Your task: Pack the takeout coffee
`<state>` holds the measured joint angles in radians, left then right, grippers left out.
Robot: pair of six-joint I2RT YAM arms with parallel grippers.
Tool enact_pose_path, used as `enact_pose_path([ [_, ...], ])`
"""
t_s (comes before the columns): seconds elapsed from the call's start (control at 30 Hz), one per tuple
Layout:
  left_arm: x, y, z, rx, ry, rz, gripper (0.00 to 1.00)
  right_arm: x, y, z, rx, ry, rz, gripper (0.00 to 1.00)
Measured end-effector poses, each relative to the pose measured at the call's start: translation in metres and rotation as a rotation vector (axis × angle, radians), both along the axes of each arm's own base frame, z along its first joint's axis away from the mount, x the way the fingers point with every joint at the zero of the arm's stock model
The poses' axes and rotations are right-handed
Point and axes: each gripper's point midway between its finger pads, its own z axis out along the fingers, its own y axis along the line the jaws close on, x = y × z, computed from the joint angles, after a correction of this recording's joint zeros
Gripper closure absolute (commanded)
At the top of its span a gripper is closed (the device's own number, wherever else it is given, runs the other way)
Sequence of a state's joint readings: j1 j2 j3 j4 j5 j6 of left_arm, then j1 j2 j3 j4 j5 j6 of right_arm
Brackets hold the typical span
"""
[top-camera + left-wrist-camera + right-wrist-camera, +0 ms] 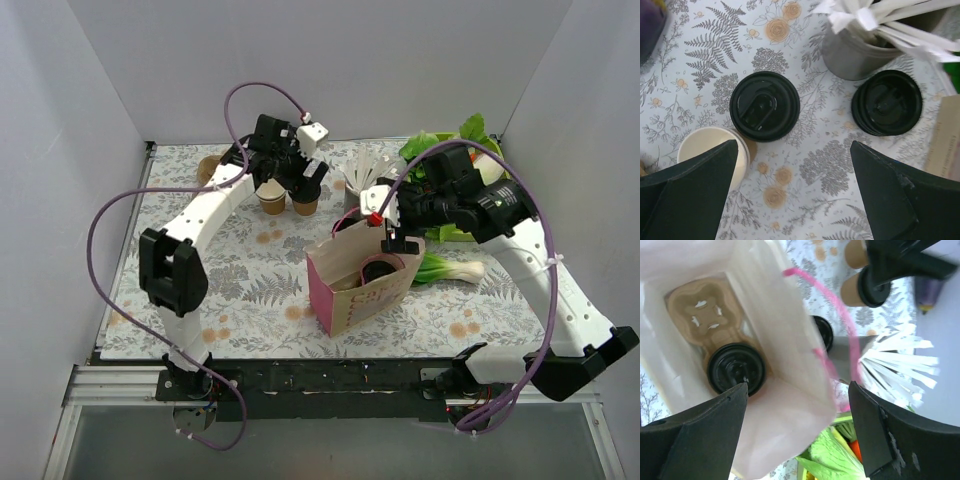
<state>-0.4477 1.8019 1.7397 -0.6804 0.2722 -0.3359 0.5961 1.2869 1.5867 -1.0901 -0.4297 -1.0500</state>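
One takeout coffee (736,368), its black lid up, sits in the pulp carrier (695,305) at the bottom of the paper bag (340,300); from above its lid (378,268) shows through the bag's mouth. My right gripper (797,435) hangs open just over the bag's rim (790,405), gripping nothing. At the back, my left gripper (795,190) stands open above bare tablecloth, just short of a lidded coffee (765,106). A stack of black lids stands to the right of it. An open, unlidded cup (712,150) lies partly under the left finger (690,190).
A dark grey cup of white sticks (855,55) stands to the right of the lidded coffee on the table, near the bag's pink handle (840,325). Leafy greens (440,150) and a bok choy (450,270) lie at the right of the bag. White walls close the table on three sides.
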Motion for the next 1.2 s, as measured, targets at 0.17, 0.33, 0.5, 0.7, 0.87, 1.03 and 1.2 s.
enact_pose_path([
  [0.17, 0.041, -0.002, -0.042, 0.071, 0.042, -0.014, 0.05, 0.002, -0.002, 0.040, 0.073, -0.063, -0.055, 0.12],
  [0.33, 0.079, 0.007, -0.059, 0.107, 0.039, -0.041, 0.04, -0.002, -0.006, 0.054, 0.109, -0.067, -0.103, 0.12],
  [0.5, 0.082, 0.019, -0.056, 0.118, 0.048, -0.118, 0.04, -0.001, -0.008, 0.053, 0.110, -0.040, -0.144, 0.12],
  [0.7, 0.063, 0.015, -0.063, 0.113, 0.089, -0.232, 0.04, -0.001, -0.009, 0.051, 0.114, -0.016, -0.174, 0.12],
  [0.87, 0.057, 0.012, -0.068, 0.110, 0.102, -0.266, 0.05, 0.000, -0.008, 0.048, 0.113, 0.005, -0.185, 0.12],
  [1.03, 0.059, 0.010, -0.074, 0.110, 0.099, -0.279, 0.10, 0.001, -0.007, 0.046, 0.112, 0.018, -0.193, 0.12],
  [1.2, 0.059, 0.008, -0.091, 0.119, 0.121, -0.308, 0.15, 0.001, -0.006, 0.045, 0.113, 0.020, -0.195, 0.12],
])
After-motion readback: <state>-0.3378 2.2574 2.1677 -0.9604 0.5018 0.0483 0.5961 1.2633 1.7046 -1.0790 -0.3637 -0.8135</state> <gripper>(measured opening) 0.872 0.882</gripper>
